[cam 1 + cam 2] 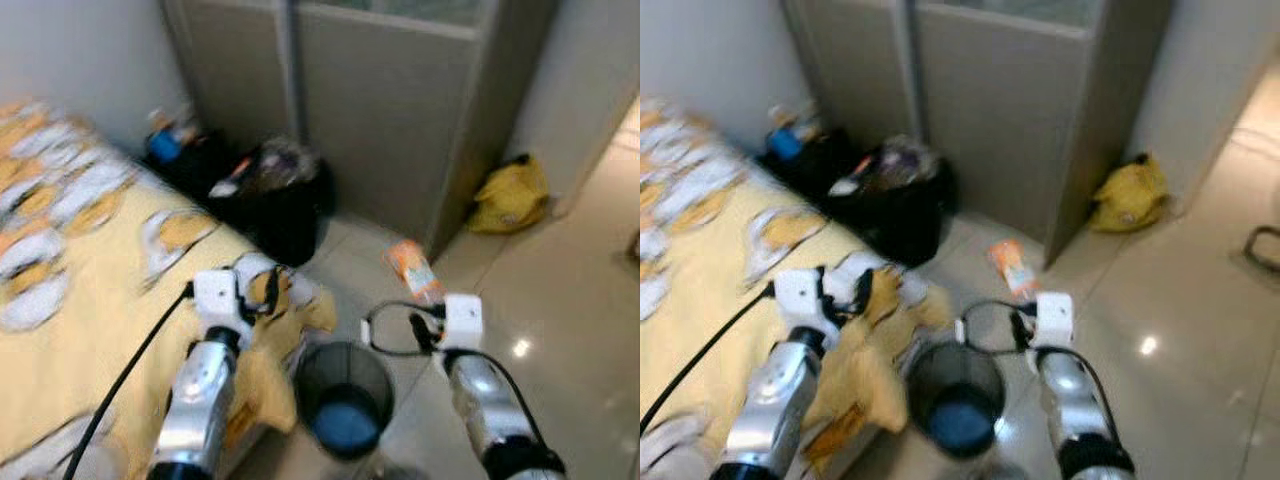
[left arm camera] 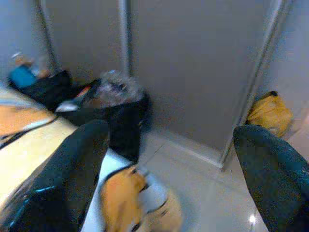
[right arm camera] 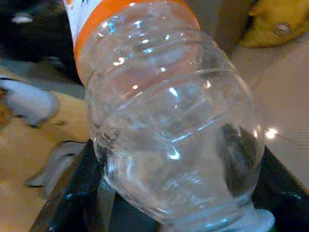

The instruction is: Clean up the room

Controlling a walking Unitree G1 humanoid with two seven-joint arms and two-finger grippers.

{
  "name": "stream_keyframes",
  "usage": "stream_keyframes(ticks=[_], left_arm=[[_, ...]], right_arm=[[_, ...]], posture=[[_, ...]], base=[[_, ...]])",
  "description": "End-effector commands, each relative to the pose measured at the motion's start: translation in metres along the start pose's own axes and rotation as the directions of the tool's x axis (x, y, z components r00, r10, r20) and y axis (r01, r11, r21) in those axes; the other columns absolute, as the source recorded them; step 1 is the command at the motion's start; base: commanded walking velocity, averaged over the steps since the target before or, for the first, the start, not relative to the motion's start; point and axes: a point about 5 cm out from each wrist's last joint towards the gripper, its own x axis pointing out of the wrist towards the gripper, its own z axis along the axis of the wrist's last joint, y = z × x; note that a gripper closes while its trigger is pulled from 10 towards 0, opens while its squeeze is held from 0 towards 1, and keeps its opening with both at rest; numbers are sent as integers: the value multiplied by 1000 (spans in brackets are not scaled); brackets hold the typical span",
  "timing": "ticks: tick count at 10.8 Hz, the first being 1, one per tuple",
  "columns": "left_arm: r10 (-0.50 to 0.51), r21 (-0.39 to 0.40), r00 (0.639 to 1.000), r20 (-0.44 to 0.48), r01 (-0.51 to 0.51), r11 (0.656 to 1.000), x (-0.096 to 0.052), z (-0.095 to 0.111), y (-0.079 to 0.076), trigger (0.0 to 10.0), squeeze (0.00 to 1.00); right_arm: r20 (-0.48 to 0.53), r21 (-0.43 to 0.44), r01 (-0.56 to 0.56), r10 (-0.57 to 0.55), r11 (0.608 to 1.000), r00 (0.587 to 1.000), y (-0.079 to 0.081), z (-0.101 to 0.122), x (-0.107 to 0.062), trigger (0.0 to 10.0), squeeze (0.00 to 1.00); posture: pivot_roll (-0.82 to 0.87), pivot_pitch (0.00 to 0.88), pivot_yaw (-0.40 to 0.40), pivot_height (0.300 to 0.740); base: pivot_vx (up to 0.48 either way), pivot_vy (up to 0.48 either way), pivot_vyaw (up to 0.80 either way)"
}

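A clear plastic bottle (image 3: 169,111) with an orange label band sits between the two black fingers (image 3: 72,198) of my right gripper (image 1: 420,312), which is shut on it. In the head views the bottle (image 1: 413,270) is held above the tiled floor, just right of and beyond a black mesh waste bin (image 1: 300,375) with something blue inside. My left gripper (image 1: 262,292) is open with nothing in it, hovering over the corner of the yellow bedcover (image 1: 90,330). Its fingers (image 2: 72,174) are spread wide.
The bed with the yellow patterned cover fills the left side. Stuffed black bags (image 1: 270,195) stand against the grey cabinet doors (image 1: 380,110) behind it. A yellow bag (image 1: 512,195) lies by the wall on the right. Shiny tiled floor (image 1: 570,300) extends to the right.
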Motion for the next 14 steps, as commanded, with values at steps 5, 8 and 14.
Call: stream_keyframes(ticks=[5,8,14], left_arm=[[-471,308,867,-162,498,811,-3,36,-5,10000,0],[-636,382,743,-208,661,647,-27,67,-28,10000,0],[-622,255,732,-276,680,687,-68,75,-33,10000,0]], right_arm=[[-177,-35,-31,24,999,984,27,-7,14,10000,0],[-264,32,57,-46,998,963,29,-21,11,10000,0],[-237,93,90,-66,992,969,29,-2,19,10000,1000]], posture=[[-4,145,138,740],[97,244,190,740],[166,304,187,740]], base=[[0,0,0],[0,0,0],[0,0,0]])
